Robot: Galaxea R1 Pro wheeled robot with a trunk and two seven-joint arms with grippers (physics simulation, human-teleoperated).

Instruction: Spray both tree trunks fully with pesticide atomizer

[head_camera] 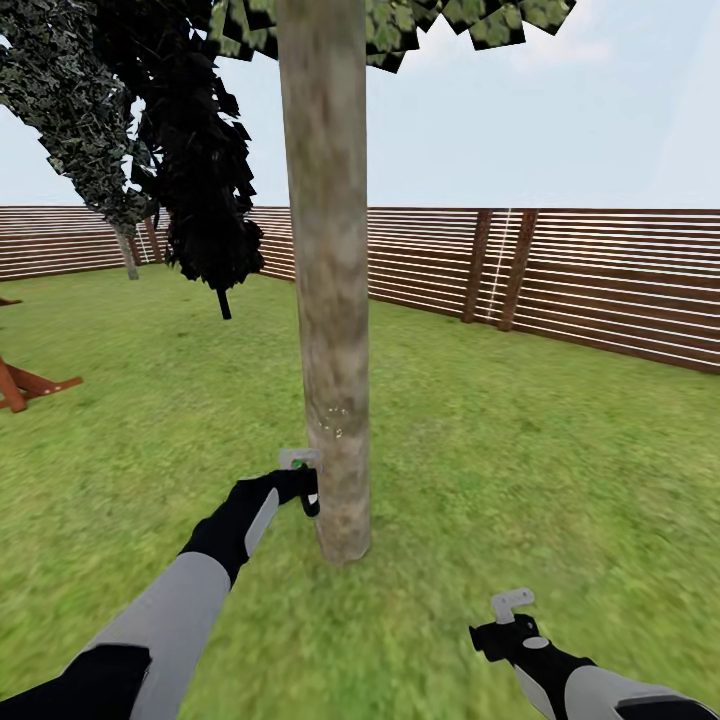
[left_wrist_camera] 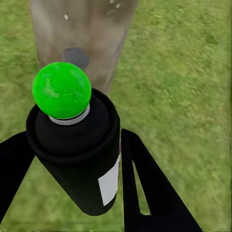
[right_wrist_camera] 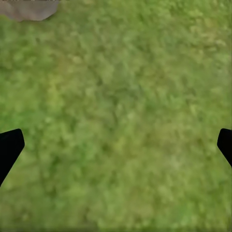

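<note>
A thick grey-brown tree trunk [head_camera: 330, 300] rises in the middle of the lawn. A few white specks of pesticide [head_camera: 333, 420] dot its bark low down. My left gripper [head_camera: 290, 490] is shut on the pesticide atomizer [head_camera: 308, 492], held close against the trunk's left side near the base. In the left wrist view the black bottle [left_wrist_camera: 77, 154] with its white label and bright green top sits between my black fingers [left_wrist_camera: 150, 193], pointing at the trunk [left_wrist_camera: 82, 34]. My right gripper [head_camera: 505, 620] hangs open over grass [right_wrist_camera: 116, 147]. A second tree [head_camera: 127, 255] stands far left by the fence.
A wooden slat fence [head_camera: 560, 280] runs across the back of the garden. A dark conifer [head_camera: 205, 200] stands just left of and behind the trunk. Part of a wooden playset [head_camera: 25, 385] shows at the left edge. Open lawn lies to the right.
</note>
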